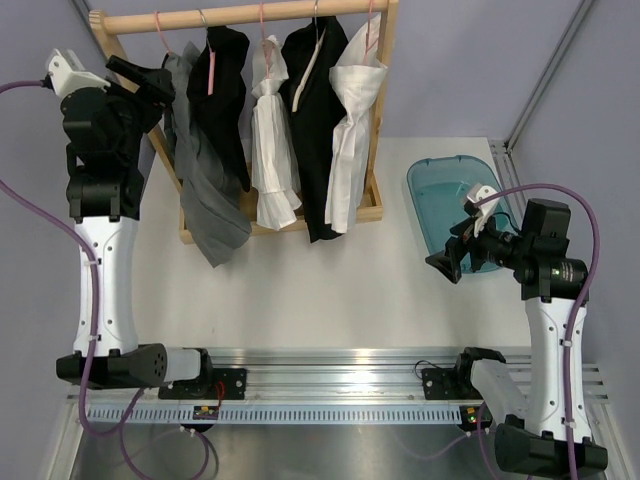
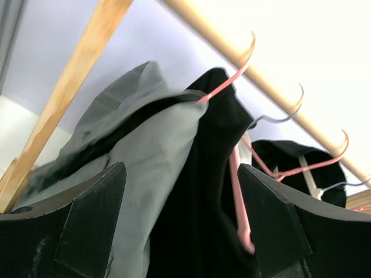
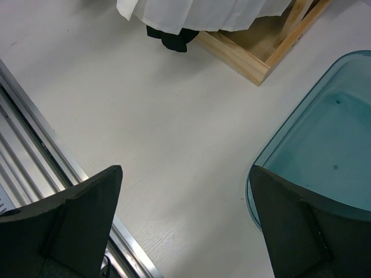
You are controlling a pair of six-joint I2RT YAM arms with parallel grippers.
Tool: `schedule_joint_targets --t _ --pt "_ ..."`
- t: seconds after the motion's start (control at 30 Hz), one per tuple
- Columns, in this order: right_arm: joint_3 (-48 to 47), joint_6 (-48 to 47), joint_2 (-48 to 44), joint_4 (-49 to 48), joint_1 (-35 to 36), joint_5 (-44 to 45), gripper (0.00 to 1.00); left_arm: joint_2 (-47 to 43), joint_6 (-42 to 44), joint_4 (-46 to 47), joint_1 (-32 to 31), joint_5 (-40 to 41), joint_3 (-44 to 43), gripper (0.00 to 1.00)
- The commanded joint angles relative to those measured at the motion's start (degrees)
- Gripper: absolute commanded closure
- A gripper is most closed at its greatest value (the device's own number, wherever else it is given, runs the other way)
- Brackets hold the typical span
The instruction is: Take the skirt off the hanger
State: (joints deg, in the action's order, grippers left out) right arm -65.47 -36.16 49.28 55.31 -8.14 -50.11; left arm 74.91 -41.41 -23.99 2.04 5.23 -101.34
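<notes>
So, skirt (image 1: 205, 190): grey, far-left on rail (image 1: 240, 15), draped over pink hanger (image 2: 226, 86)
Left hand (image 1: 150, 80): spread, high beside skirt's top, likely to grip it
Right hand (image 1: 447, 262): spread, idle over counter (image 1: 320, 290)

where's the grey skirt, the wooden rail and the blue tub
grey fabric skirt (image 1: 208, 200), top external view, mid cloth
round wooden rail (image 1: 240, 15), top external view, bare stretch
translucent blue plastic tub (image 1: 445, 195), top external view, bare floor

Grey skirt (image 1: 200, 200) on a pink hanger (image 2: 225, 80)
It hung bunched and creased at the upper left of the frame, draped over the hanger, its longer end drooping lowest.
</notes>
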Motion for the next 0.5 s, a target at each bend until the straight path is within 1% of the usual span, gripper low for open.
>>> schedule_joint_targets --t 0.0,0.1,0.33,0.47 --pt "0.4 1.3 -0.1 -2.0 0.1 -1.4 0.01 2.9 2.1 1.0 0.2 -4.3 -5.4 0.2" --pt "0.5 2.1 0.5 -2.6 0.1 -1.8 0.0 5.3 3.4 0.4 0.2 -6.7 -7.9 0.23" --pt "0.5 3.7 1.8 -3.5 0.1 -2.9 0.0 7.4 7.7 0.1 0.2 -5.4 -9.8 0.25" --pt "0.9 4.3 1.4 -3.5 0.1 -3.0 0.01 9.4 8.4 -0.2 0.2 -5.5 -9.8 0.29"
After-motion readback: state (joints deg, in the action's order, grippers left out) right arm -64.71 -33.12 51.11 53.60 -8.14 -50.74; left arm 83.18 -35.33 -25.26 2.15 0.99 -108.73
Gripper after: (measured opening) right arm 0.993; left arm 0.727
